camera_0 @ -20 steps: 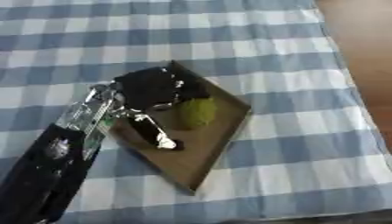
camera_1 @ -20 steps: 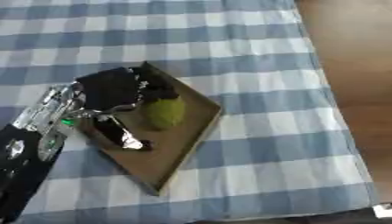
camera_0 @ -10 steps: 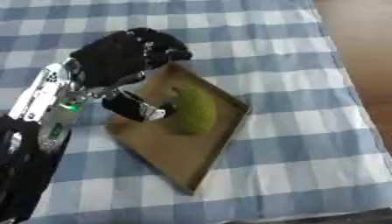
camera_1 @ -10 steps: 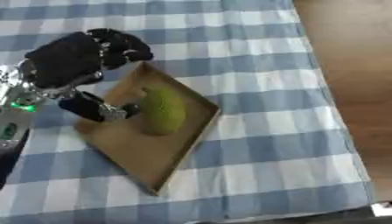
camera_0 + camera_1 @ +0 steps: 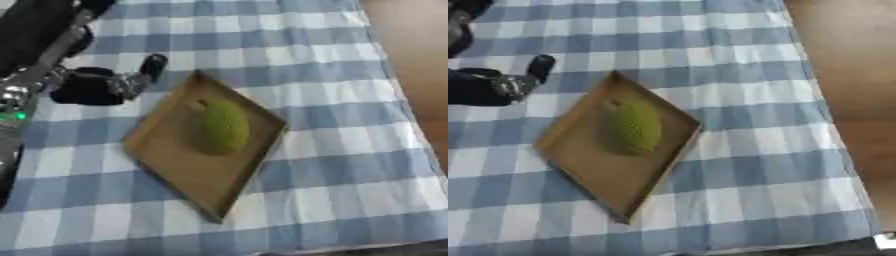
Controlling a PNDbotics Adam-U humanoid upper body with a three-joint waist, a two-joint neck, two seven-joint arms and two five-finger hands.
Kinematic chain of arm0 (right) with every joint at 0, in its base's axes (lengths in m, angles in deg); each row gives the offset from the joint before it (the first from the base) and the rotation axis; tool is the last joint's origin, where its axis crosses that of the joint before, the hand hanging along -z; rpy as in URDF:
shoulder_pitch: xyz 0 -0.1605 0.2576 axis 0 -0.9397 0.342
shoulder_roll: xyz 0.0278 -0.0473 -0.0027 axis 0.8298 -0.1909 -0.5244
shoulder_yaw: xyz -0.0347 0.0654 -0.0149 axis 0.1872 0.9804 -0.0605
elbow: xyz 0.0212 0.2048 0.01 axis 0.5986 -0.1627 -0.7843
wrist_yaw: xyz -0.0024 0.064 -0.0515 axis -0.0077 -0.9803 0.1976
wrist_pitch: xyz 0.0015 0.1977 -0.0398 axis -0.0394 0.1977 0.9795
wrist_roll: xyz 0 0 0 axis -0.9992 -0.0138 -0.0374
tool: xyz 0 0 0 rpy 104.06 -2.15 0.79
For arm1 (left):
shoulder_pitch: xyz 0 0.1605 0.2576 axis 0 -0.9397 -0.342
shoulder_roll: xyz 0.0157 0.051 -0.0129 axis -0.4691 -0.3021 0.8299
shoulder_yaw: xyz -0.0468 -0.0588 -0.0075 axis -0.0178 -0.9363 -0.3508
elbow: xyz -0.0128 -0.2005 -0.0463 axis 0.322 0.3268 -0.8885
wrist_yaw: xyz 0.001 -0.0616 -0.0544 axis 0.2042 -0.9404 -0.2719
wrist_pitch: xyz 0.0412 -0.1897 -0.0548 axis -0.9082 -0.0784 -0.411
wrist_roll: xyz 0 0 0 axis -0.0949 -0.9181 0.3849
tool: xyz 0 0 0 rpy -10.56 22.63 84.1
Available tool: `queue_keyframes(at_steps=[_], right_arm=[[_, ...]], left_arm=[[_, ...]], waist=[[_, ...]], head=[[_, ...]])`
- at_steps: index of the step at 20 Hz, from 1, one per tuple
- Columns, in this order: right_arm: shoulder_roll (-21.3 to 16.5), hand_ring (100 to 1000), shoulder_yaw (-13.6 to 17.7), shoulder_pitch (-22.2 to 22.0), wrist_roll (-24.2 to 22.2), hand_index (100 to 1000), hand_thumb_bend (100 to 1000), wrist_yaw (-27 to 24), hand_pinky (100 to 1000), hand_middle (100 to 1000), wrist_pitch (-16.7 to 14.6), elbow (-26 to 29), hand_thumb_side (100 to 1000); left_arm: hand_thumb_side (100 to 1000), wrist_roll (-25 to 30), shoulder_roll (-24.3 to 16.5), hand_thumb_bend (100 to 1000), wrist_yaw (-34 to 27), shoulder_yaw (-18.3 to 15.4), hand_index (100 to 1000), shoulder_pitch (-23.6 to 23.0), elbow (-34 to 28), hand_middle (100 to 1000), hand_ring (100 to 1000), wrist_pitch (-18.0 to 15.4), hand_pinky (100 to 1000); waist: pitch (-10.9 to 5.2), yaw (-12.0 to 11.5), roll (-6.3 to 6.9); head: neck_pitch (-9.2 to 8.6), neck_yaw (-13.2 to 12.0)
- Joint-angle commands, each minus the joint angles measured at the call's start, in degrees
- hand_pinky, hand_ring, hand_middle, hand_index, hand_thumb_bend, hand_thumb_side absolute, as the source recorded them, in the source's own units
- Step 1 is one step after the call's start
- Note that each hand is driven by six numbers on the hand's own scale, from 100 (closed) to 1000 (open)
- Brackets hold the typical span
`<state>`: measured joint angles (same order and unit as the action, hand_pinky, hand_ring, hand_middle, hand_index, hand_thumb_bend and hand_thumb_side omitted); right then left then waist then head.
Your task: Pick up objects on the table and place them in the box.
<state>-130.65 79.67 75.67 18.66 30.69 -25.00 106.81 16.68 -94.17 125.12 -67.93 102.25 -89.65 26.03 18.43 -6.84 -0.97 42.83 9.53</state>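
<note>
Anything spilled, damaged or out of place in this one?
Nothing stands out. The green fruit lies inside the box, which sits flat on the checked cloth; the left hand is beside it.

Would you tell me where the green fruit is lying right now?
The green fruit lies inside the shallow brown box, toward its far corner, mid-table; the left hand is off the box's left.

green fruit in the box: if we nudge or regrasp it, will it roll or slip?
The green fruit looks oval and rounded, so it would probably roll sideways if nudged. Its surface seems bumpy, likely not slippery. The box has low walls, which may stop it.
</note>
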Motion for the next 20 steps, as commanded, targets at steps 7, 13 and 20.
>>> queue_keyframes(at_steps=[7, 13, 20], right_arm=[[0.22, 728, 4.27, -0.36, 4.55, 794, 100, 0.18, 806, 658, 2.00, 7.26, 392], [3.13, 730, 3.87, -0.89, 5.46, 793, 100, 1.44, 806, 659, 3.91, 11.70, 380], [6.01, 741, 4.09, -1.11, 6.26, 787, 100, 2.65, 809, 670, 4.96, 16.20, 346]], left_arm=[[423, -6.85, -6.93, 159, -7.41, -9.48, 773, -7.68, 0.90, 724, 769, 5.69, 724], [479, -12.26, -3.88, 150, -12.82, -18.27, 776, -13.08, -7.38, 728, 770, 11.03, 760], [486, -18.06, -0.98, 204, -18.61, -27.69, 793, -12.93, -11.37, 740, 775, 9.46, 788]], waist=[[0.22, -2.97, -1.30], [0.28, -2.42, -1.26], [1.25, -1.62, -1.18]], head=[[-1.95, 2.69], [-2.67, 1.04], [-3.96, -0.51]])
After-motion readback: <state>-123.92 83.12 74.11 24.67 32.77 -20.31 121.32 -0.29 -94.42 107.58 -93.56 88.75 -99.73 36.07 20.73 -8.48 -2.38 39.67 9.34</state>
